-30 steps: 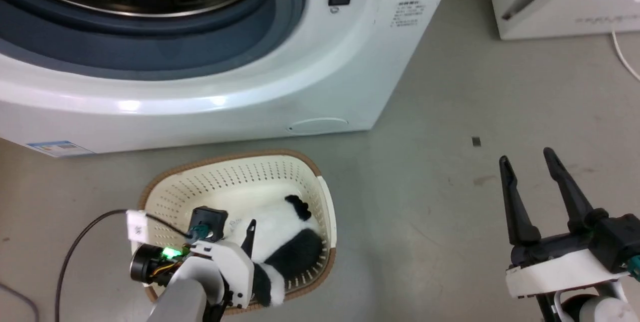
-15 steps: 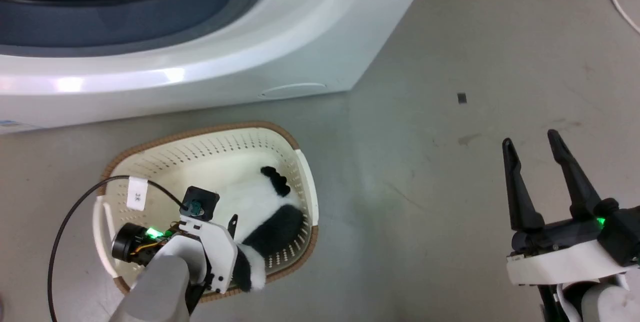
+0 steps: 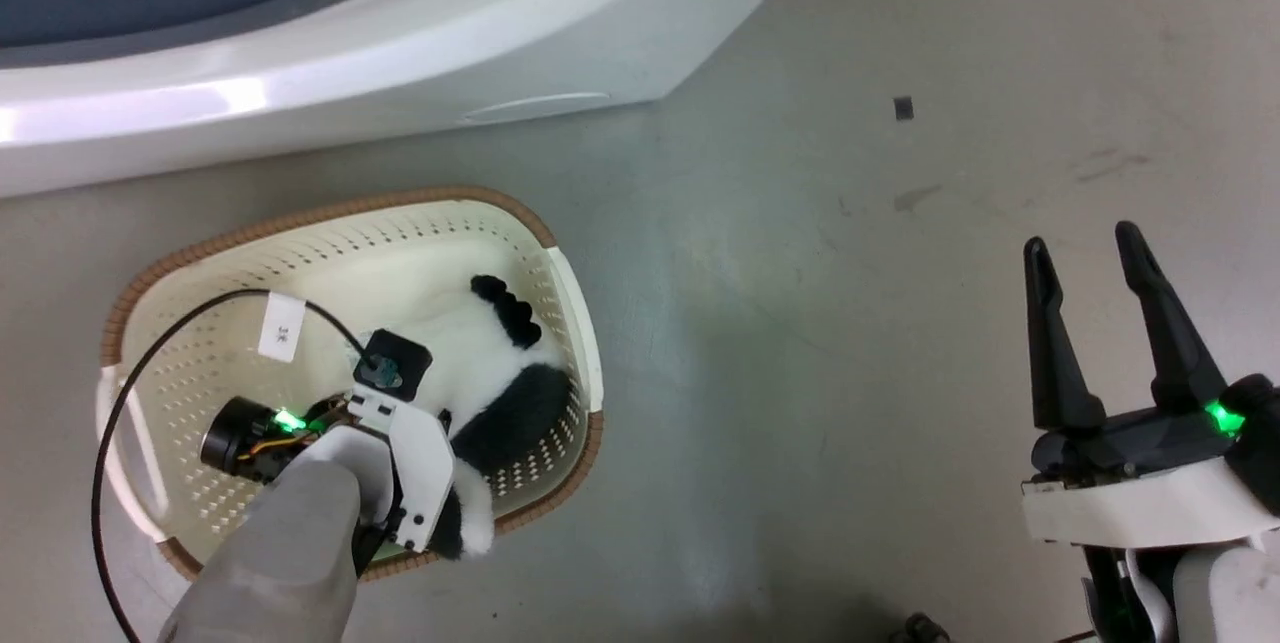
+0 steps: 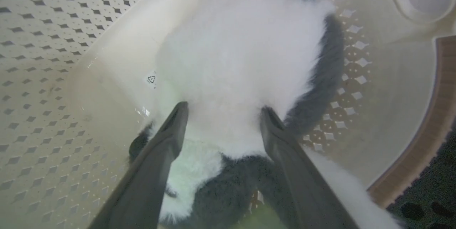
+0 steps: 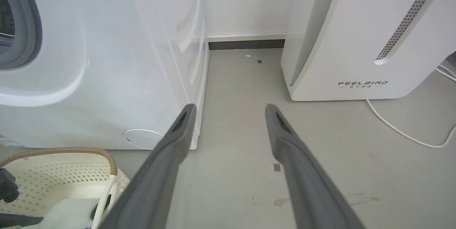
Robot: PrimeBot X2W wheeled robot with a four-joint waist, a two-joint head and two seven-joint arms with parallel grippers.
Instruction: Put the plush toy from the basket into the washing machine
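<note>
inside perforated cream basket (image 4: pixel 42 43); left gripper (image 4: pixel 223 109) spread astride fluffy plush toy (image 4: pixel 242 43)

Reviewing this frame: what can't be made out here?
- Washing machine: drum and door cut off by the head view's top edge and the right wrist view's left edge.
- Plush toy: face hidden, partly under the left arm in the head view.
- Left claw: open astride the toy; fur hides whether its fingertips reach the basket floor.
</note>
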